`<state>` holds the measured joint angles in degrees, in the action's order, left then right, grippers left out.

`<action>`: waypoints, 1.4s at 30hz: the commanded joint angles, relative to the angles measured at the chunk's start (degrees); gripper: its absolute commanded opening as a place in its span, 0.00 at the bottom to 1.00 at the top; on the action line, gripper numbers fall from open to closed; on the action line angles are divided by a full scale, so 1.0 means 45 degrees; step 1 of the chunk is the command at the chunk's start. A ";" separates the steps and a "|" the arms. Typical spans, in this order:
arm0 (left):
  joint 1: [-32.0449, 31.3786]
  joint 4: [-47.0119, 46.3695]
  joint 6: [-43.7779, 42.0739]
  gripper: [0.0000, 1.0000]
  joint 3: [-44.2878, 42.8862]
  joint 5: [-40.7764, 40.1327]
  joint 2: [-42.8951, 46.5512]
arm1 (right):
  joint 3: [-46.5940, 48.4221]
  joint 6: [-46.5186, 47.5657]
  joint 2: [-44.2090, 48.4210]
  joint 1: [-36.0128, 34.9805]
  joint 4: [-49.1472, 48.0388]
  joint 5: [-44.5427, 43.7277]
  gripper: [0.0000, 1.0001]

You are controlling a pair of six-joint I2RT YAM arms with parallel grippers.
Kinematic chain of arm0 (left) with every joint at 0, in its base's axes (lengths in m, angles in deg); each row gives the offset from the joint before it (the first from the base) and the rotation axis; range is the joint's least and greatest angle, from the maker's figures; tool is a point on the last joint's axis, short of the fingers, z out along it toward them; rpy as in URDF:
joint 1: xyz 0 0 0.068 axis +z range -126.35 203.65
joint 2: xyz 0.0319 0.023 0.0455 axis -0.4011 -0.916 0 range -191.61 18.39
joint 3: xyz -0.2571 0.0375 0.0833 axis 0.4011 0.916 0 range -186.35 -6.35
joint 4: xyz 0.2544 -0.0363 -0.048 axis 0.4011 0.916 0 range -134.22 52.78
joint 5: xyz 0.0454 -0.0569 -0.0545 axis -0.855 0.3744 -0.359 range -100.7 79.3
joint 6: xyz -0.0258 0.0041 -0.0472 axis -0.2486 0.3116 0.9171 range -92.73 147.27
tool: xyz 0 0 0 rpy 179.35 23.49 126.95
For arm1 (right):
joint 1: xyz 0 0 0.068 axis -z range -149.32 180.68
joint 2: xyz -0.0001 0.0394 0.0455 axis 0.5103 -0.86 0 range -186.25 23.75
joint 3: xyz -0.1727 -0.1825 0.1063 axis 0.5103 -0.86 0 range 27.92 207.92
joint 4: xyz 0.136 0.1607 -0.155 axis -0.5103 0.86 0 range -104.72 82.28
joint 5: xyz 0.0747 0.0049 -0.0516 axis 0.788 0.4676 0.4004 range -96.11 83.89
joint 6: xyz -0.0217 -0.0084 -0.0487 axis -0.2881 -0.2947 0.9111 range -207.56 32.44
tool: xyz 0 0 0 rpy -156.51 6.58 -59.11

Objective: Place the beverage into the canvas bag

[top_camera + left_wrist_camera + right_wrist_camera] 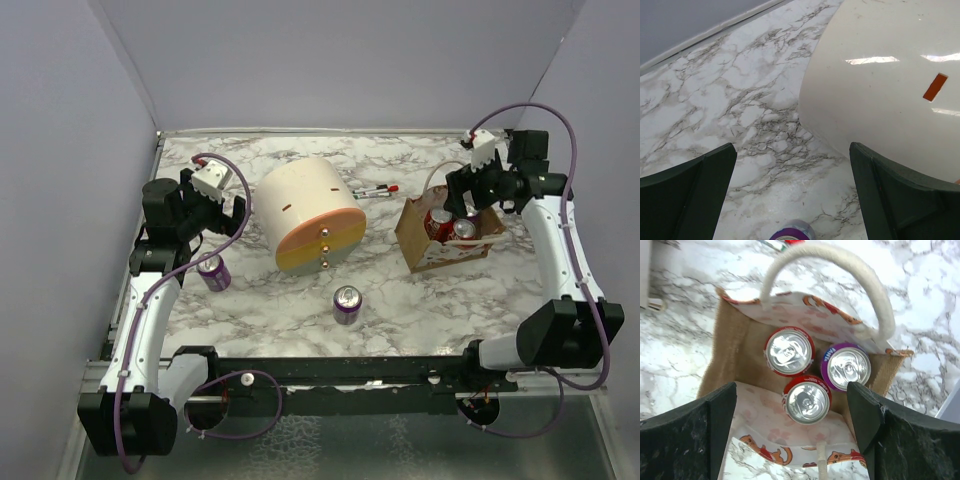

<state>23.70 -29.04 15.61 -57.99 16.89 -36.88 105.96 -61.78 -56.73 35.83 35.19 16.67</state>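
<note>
The canvas bag (440, 240) stands at the right of the table, tan with a whitish red-marked panel and pale loop handles. In the right wrist view the bag (735, 340) holds two red cans (789, 351) (807, 398) and a purple can (846, 367), all upright. My right gripper (470, 195) (792, 410) hovers open and empty just above the bag's mouth. Two purple cans stand on the table: one (214, 270) at the left, one (347, 304) at the front middle. My left gripper (225, 205) (792, 170) is open and empty above the left can (790, 232).
A large cream-and-orange cylinder (310, 215) (890, 85) lies on its side in the middle, close to the right of my left gripper. A pen-like object with a red tip (375, 190) lies to the right of it. Grey walls bound the table at back and sides.
</note>
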 commanded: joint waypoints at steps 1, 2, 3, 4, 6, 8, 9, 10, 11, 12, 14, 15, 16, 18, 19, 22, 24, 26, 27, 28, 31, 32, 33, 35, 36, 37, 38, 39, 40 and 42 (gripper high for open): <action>0.0086 0.0364 -0.1010 0.99 -0.0462 -0.0537 0.0298 | 0.0474 -0.0132 0.0694 -0.0768 0.0192 0.1425 0.89; 0.0086 0.0578 -0.1394 0.99 -0.0576 -0.0743 0.0266 | 0.0351 -0.0142 0.0913 -0.1109 0.0063 0.1499 0.89; 0.0086 0.0832 -0.1774 0.99 -0.0725 -0.0956 0.0225 | 0.0145 -0.0128 0.1165 -0.1425 -0.0112 0.1628 0.89; 0.0086 0.1164 -0.2222 0.99 -0.0880 -0.1135 0.0164 | -0.0064 -0.0073 0.1419 -0.1748 -0.0305 0.1762 0.89; 0.0086 0.1849 -0.3019 0.99 -0.1049 -0.1469 0.0140 | -0.0394 0.0093 0.1833 -0.2317 -0.0580 0.2241 0.89; 0.0086 0.2531 -0.3670 0.99 -0.1076 -0.1749 0.0187 | -0.0591 0.0280 0.2082 -0.2784 -0.0595 0.2679 0.89; 0.0086 0.2946 -0.3990 0.99 -0.1063 -0.1861 0.0227 | -0.0681 0.0371 0.2144 -0.2994 -0.0575 0.2936 0.89; 0.0086 0.3487 -0.4296 0.99 -0.1032 -0.1946 0.0250 | -0.0772 0.0449 0.2146 -0.3230 -0.0514 0.3236 0.89; 0.0086 0.3868 -0.4468 0.99 -0.1016 -0.2059 0.0282 | -0.0892 0.0571 0.2135 -0.3397 -0.0421 0.3594 0.89; 0.0086 0.4217 -0.4568 0.99 -0.0980 -0.2178 0.0298 | -0.0989 0.0737 0.2126 -0.3611 -0.0265 0.3926 0.89; 0.0086 0.4785 -0.4651 0.99 -0.0838 -0.2361 0.0345 | -0.1264 0.1098 0.2114 -0.4250 -0.0118 0.4396 0.90; 0.0086 0.5037 -0.4703 0.99 -0.0775 -0.2426 0.0364 | -0.1473 0.1238 0.2150 -0.4696 -0.0130 0.4469 0.90; 0.0086 0.5237 -0.4729 0.99 -0.0723 -0.2473 0.0357 | -0.1696 0.1392 0.2194 -0.5150 -0.0160 0.4417 0.90; 0.0086 0.5393 -0.4595 0.99 -0.0574 -0.2640 0.0382 | -0.2169 0.1750 0.2257 -0.5990 -0.0284 0.4304 0.91; 0.0086 0.5393 -0.4479 0.99 -0.0468 -0.2712 0.0384 | -0.2396 0.1942 0.2278 -0.6305 -0.0358 0.4254 0.91; 0.0086 0.5163 -0.4002 0.99 -0.0206 -0.2675 0.0405 | -0.3033 0.2436 0.2369 -0.7186 -0.0748 0.4150 0.91; 0.0086 0.4936 -0.3688 0.99 -0.0130 -0.2585 0.0378 | -0.3450 0.2801 0.2431 -0.7784 -0.1026 0.4109 0.92; 0.0086 0.4673 -0.3440 0.99 -0.0206 -0.2526 0.0301 | -0.3805 0.3135 0.2409 -0.8380 -0.1314 0.4081 0.93; 0.0081 0.4525 -0.3309 0.99 -0.0273 -0.2547 0.0241 | -0.3968 0.3309 0.2341 -0.8669 -0.1412 0.4063 0.94; 0.0087 0.4396 -0.3180 0.99 -0.0355 -0.2554 0.0190 | -0.4098 0.3465 0.2244 -0.8906 -0.1532 0.4002 0.95; 0.0086 0.4113 -0.2819 0.99 -0.0614 -0.2504 0.0015 | -0.4501 0.3751 0.1901 -0.9442 -0.2053 0.3593 0.96; 0.0081 0.4093 -0.2687 0.99 -0.0705 -0.2458 -0.0063 | -0.4619 0.3818 0.1784 -0.9579 -0.2276 0.3482 0.96; 0.0085 0.4076 -0.2583 0.99 -0.0785 -0.2396 -0.0131 | -0.4717 0.3870 0.1677 -0.9693 -0.2443 0.3429 0.96; 0.0086 0.4123 -0.2401 0.99 -0.0915 -0.2284 -0.0296 | -0.4876 0.3927 0.1424 -0.9941 -0.2775 0.3415 0.96; 0.0086 0.4153 -0.2354 0.99 -0.0985 -0.2253 -0.0355 | -0.4964 0.3920 0.1295 -1.0068 -0.2964 0.3413 0.96; 0.0086 0.4176 -0.2302 0.99 -0.1042 -0.2229 -0.0407 | -0.5036 0.3920 0.1154 -1.0209 -0.3161 0.3428 0.96; 0.0086 0.4189 -0.2234 0.99 -0.1103 -0.2231 -0.0455 | -0.5111 0.3920 0.1002 -1.0358 -0.3342 0.3390 0.96; 0.0086 0.4198 -0.2206 0.99 -0.1172 -0.2226 -0.0490 | -0.5174 0.3919 0.0849 -1.0513 -0.3514 0.3330 0.96; 0.0086 0.4216 -0.2164 0.99 -0.1241 -0.2211 -0.0521 | -0.5223 0.3934 0.0649 -1.0667 -0.3672 0.3232 0.96; 0.0081 0.4241 -0.2101 0.99 -0.1412 -0.2155 -0.0531 | -0.5270 0.3896 0.0280 -1.1015 -0.3950 0.3054 0.96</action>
<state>23.70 -9.07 4.26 -61.49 6.23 -39.13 83.05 -45.23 -52.71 -10.81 23.15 32.41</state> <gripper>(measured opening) 0.992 0.963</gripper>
